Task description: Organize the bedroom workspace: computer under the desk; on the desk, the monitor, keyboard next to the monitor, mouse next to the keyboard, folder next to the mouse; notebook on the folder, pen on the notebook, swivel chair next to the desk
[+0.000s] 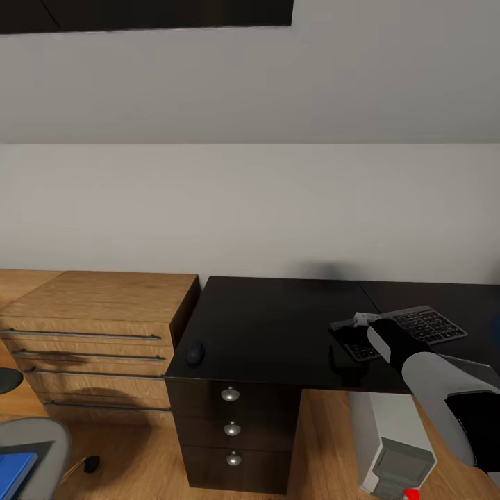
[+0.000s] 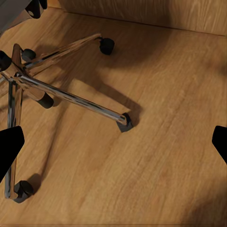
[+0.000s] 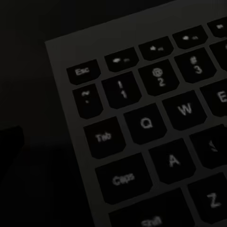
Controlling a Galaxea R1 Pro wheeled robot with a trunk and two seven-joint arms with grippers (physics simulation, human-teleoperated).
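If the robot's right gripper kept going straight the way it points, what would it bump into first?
Probably the slim black keyboard with its dark grey frame, near the Esc and Tab corner, lying on the glossy black desk. The right gripper looks close above it, though depth is hard to judge.

The head camera looked down over the desk (image 1: 278,326); the right wrist camera sat close above its keyboard (image 3: 156,123), shared by both.

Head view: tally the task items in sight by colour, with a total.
Black: 3 (desk, keyboard, mouse)
Grey: 2 (computer, swivel chair)
Blue: 1 (folder)
Total: 6
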